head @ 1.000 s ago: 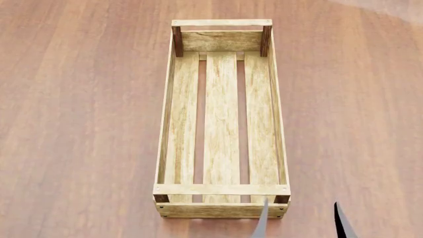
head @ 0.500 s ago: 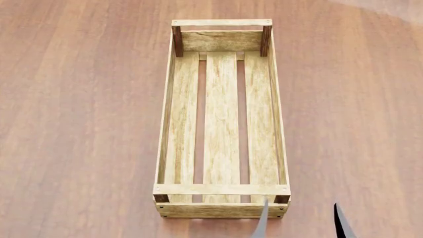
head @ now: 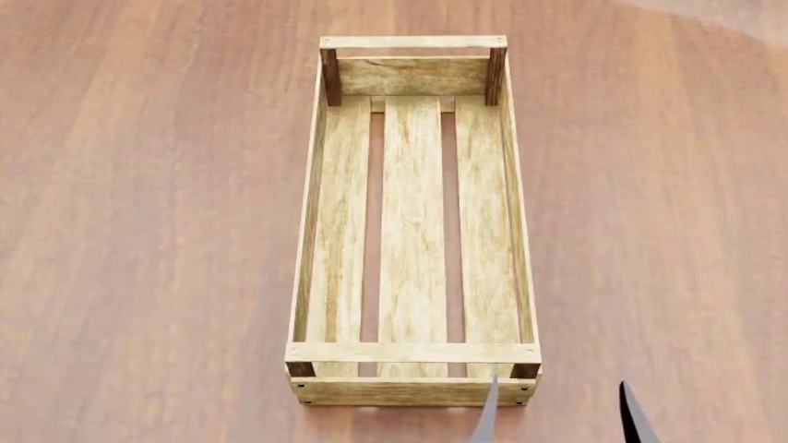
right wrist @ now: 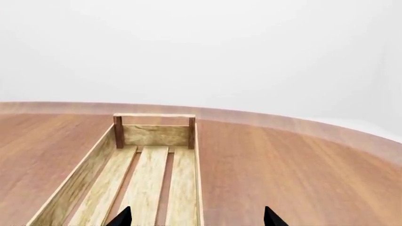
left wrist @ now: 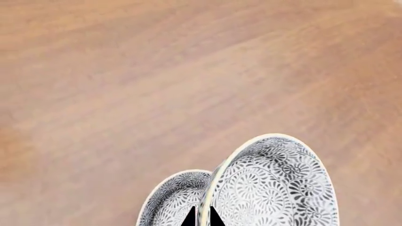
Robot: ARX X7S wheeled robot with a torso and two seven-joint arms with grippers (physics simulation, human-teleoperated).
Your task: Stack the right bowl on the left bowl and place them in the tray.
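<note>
In the left wrist view, my left gripper [left wrist: 202, 219] is shut on the thin white rim of a grey-and-white flower-patterned bowl [left wrist: 276, 188]. A second bowl [left wrist: 169, 197] of the same pattern sits close against it. I cannot tell which is the right bowl or whether they are nested. Neither bowl nor the left gripper shows in the head view. The tray [head: 412, 353], a long light-wood crate with three floor slats, lies empty mid-table. My right gripper [head: 556, 417] stands open near the tray's near right corner, its view looking along the tray [right wrist: 157, 135].
A reddish-brown wooden table [head: 148, 231] spreads around the tray on all sides. Its curved far edge [right wrist: 301, 123] shows in the right wrist view against a plain white background. No other objects are in view.
The right gripper's fingertips have sunk very slightly at the head view's lower edge. The tray has not moved.
</note>
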